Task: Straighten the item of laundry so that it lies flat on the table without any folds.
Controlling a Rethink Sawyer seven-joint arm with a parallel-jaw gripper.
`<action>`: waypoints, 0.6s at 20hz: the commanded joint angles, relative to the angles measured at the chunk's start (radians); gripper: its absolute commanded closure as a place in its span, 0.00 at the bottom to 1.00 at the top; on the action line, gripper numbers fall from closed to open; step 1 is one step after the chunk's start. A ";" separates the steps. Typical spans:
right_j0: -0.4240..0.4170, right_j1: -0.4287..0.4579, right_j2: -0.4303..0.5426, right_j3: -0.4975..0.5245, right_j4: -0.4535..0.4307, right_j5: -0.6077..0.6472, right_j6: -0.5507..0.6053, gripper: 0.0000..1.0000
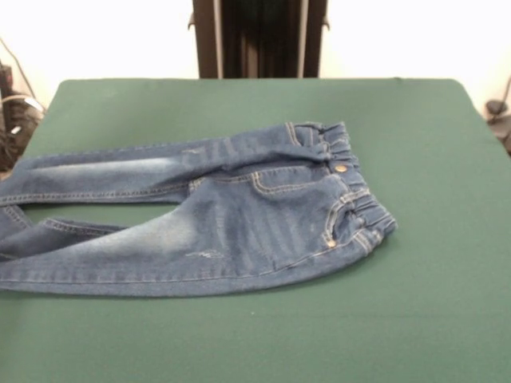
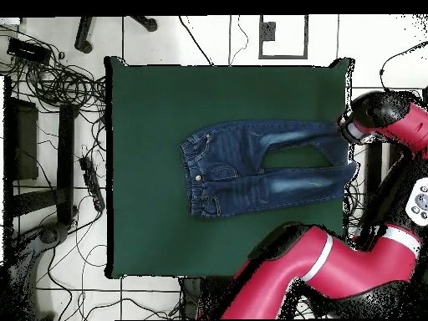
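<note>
We see the jeans (image 2: 263, 167) spread on the table (image 2: 150, 234), long axis running from waistband to cuffs; our arm (image 2: 334, 267) hangs beyond the cuff-end edge, jaw state untellable.

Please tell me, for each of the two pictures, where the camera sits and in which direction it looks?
Front view: sits low across the table, facing the jeans and a dark pedestal behind; no arm or gripper shows.
Overhead view: sits above, looking straight down; the red arm curves along the bottom and right edges, its gripper by the jeans' cuffs.
Shared: the same green table and jeans, legs apart, turned half round between views.
</note>
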 commanded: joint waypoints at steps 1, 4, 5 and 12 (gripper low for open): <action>-0.018 0.036 0.033 0.011 -0.058 -0.013 -0.378 1.00; -0.019 0.050 0.028 -0.017 -0.047 0.001 -0.380 1.00; -0.022 0.061 0.024 -0.039 -0.043 0.011 -0.382 1.00; -0.038 0.098 0.002 -0.109 -0.020 0.036 -0.421 1.00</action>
